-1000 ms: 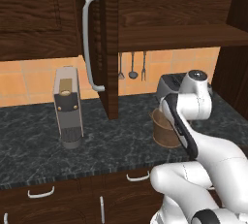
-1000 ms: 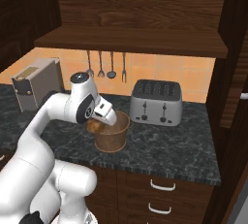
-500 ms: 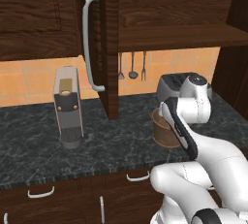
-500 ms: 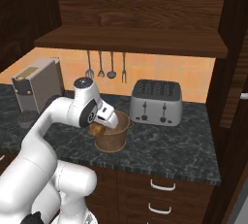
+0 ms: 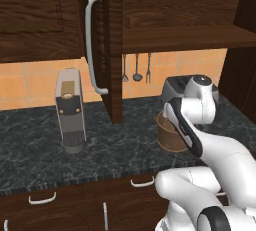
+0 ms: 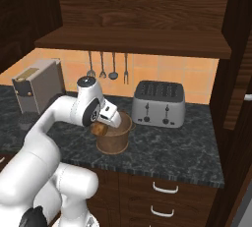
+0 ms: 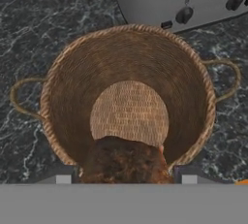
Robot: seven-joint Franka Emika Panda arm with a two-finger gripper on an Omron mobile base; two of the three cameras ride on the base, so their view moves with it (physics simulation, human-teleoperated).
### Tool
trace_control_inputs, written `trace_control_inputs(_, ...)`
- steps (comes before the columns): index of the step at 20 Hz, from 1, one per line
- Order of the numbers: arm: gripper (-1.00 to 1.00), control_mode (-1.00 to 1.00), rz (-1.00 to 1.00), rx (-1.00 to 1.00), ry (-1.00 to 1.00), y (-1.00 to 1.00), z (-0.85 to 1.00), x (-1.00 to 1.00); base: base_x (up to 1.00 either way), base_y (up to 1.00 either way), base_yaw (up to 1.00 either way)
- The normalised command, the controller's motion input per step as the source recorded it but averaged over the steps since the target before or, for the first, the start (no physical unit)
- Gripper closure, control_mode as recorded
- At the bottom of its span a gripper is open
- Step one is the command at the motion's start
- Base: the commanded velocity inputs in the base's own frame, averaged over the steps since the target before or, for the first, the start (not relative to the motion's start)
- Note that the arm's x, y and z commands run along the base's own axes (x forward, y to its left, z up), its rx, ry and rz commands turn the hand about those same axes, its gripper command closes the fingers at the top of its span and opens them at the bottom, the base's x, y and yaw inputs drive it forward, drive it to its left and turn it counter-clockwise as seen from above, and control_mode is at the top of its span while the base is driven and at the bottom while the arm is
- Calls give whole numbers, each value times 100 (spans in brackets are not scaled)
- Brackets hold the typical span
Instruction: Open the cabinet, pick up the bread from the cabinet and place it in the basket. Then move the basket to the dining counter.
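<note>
Little has shifted since a second ago: arm leans slightly nearer the basket. Tool hangs over the near rim, jaws clamped on the bread, a brown loaf. Basket sits on the black speckled table, just before the toaster. Cabinet door stands open.

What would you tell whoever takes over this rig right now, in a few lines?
Pincer: shut on the bread, held just above the basket's near rim.
Basket: upright on the black worktop, in front of the toaster, empty inside in the hand view.
Cabinet door: open, swung out over the worktop.
Done: cabinet opened, bread taken out and carried to the basket.
Left: let the bread go into the basket, then grip the basket and carry it to the dining counter.
</note>
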Motion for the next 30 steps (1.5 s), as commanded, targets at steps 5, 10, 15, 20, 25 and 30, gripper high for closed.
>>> trace_control_inputs(5, 100, -100, 0, 0, -1, 0, 0, 33, 0, 0, 0)
trace_control_inputs(10, 100, -100, 1, 0, 0, -1, 0, 50, 0, 0, 0)
trace_control_inputs(15, 100, -100, 2, 0, -7, -10, -18, 29, 0, 0, 0)
trace_control_inputs(20, 100, -100, 0, -2, -9, -6, -37, -2, 0, 0, 0)
trace_control_inputs(25, 100, -100, 0, -7, -8, 0, -38, 0, 0, 0, 0)
trace_control_inputs(30, 100, -100, 0, -3, -7, 0, -13, 0, 0, 0, 0)
